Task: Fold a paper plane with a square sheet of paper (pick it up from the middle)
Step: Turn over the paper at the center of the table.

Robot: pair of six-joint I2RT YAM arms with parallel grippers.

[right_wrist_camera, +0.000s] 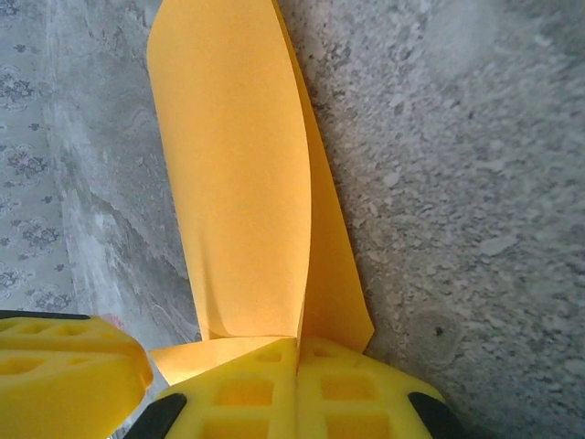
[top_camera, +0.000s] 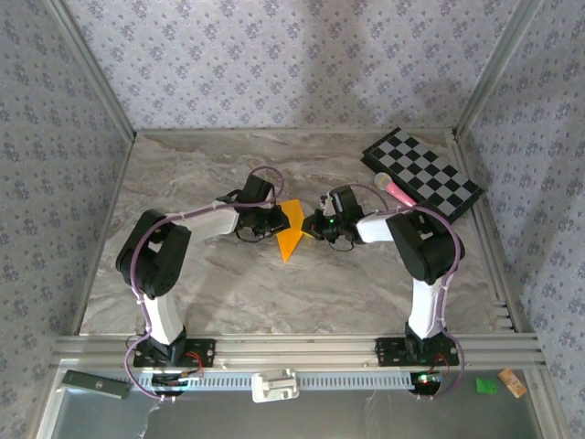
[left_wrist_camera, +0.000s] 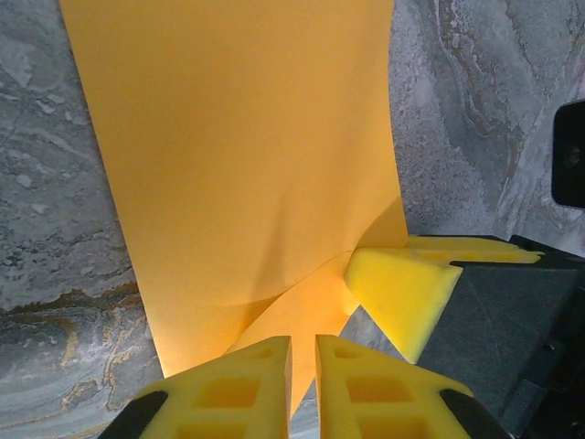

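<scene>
Top external view: the orange-yellow paper (top_camera: 291, 232), already folded to a point aimed at the near edge, sits near the middle of the marble-patterned table (top_camera: 219, 293), pinched by the right gripper only. The left gripper (top_camera: 272, 224) meets its left edge and the right gripper (top_camera: 316, 227) its right edge. In the left wrist view the left fingers (left_wrist_camera: 247, 389) stand almost together, a curled flap of paper running into the slit between them, but they do not clamp it. In the right wrist view the right jaws press together on a doubled-over fold. The checkered board (top_camera: 422, 174), a pink-tipped stick (top_camera: 395, 190) at its edge, lies well apart at far right.
</scene>
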